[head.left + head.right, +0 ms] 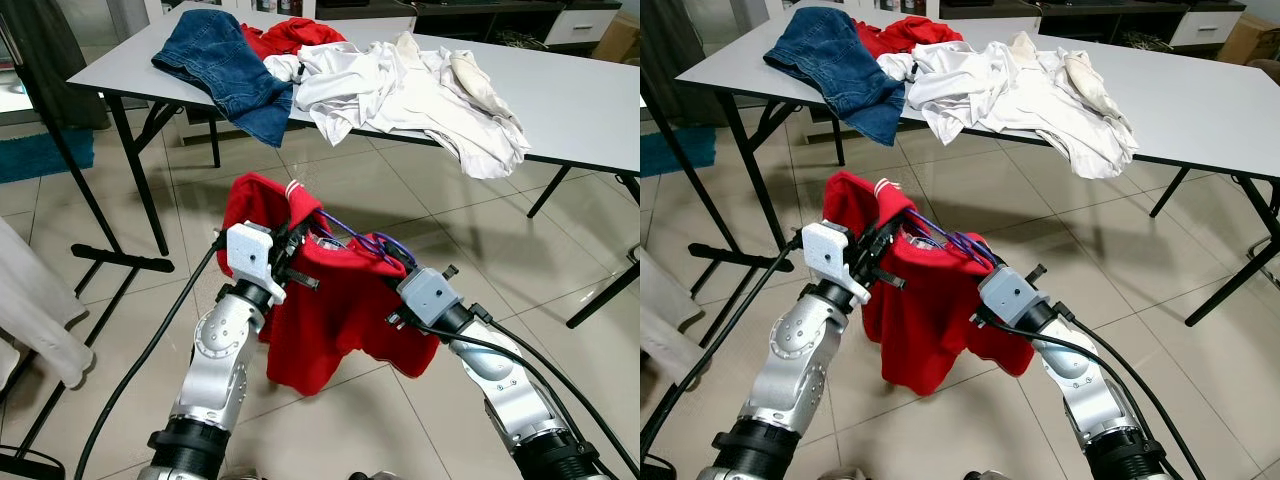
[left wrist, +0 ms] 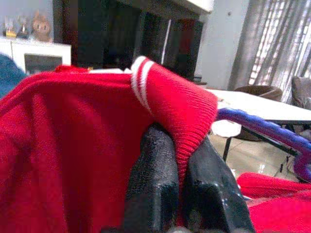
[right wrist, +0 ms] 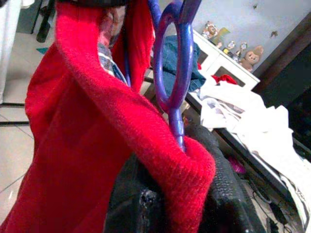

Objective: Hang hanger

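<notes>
A red shirt (image 1: 330, 320) hangs above the tiled floor, stretched between my two grippers. A purple hanger (image 1: 352, 235) is threaded through its neck, and its hook (image 3: 182, 58) sticks out beside the right fingers. My left gripper (image 1: 300, 232) is shut on the white-striped red collar (image 2: 146, 85); the cloth is pinched between the black fingers (image 2: 150, 184). My right gripper (image 1: 388, 258) is shut on the other side of the shirt's top, where the hanger's stem (image 3: 177, 128) runs down into the fold of cloth.
A grey table (image 1: 580, 110) stands just ahead with blue jeans (image 1: 225, 65), a pile of white clothes (image 1: 410, 90) and a red garment (image 1: 290, 35). Its black legs (image 1: 140, 170) are at the left and right. A white garment (image 1: 30, 310) hangs at the far left over a black rack foot (image 1: 120, 262).
</notes>
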`<state>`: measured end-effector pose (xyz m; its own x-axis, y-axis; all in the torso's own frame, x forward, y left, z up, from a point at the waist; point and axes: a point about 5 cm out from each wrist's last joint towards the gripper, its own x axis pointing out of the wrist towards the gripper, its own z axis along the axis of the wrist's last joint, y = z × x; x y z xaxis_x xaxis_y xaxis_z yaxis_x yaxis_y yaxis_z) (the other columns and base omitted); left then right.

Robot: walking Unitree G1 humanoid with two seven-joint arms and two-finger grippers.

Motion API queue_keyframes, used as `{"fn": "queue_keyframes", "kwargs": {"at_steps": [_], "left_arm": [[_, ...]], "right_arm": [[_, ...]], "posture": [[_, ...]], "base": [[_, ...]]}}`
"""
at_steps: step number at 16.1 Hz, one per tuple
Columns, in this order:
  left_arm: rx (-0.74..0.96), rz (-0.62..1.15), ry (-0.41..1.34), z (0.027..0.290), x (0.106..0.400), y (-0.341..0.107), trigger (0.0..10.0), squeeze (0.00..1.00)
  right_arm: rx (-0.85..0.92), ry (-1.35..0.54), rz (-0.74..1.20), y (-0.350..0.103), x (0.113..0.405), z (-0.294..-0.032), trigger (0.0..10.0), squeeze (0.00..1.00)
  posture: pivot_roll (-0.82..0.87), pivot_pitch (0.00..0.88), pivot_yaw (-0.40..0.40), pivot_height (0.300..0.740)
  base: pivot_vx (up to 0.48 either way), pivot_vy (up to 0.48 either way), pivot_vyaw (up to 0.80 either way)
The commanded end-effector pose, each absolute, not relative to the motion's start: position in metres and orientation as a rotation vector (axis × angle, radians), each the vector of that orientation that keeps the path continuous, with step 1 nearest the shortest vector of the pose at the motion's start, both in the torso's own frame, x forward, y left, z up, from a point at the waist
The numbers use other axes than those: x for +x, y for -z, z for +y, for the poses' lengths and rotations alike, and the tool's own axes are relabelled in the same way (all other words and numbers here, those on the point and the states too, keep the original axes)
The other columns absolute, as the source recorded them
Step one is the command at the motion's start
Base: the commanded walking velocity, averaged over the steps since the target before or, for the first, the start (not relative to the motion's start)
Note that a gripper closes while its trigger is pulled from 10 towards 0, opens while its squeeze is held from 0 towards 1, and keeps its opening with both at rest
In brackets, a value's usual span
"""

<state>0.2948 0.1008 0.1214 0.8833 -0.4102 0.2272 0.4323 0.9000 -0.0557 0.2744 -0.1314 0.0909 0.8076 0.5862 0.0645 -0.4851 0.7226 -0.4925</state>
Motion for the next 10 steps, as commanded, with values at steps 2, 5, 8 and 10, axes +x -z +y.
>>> {"fn": "queue_keyframes", "kwargs": {"at_steps": [2, 5, 8, 10], "left_arm": [[-0.111, -0.206, 0.423, 0.104, 0.299, -0.125, 10.0, 0.0], [-0.017, -0.257, 0.453, 0.105, 0.295, -0.127, 10.0, 1.0], [0.166, -0.348, 0.563, 0.097, 0.287, -0.135, 10.0, 1.0], [0.174, -0.446, 0.595, 0.098, 0.283, -0.147, 10.0, 1.0]], "right_arm": [[-0.473, -0.583, -0.267, -0.101, 0.275, -0.133, 10.0, 0.0], [-0.482, -0.582, -0.269, -0.102, 0.276, -0.134, 10.0, 0.0], [-0.501, -0.575, -0.255, -0.099, 0.278, -0.137, 10.0, 0.0], [-0.511, -0.561, -0.242, -0.098, 0.28, -0.139, 10.0, 0.0]], "posture": [[0.21, 0.031, -0.038, 0.74], [0.21, 0.028, -0.037, 0.74], [0.22, 0.027, -0.036, 0.74], [0.22, 0.027, -0.033, 0.74]], "base": [[0.0, 0.0, 0.0], [0.0, 0.0, 0.0], [0.0, 0.0, 0.0], [0.0, 0.0, 0.0]]}}
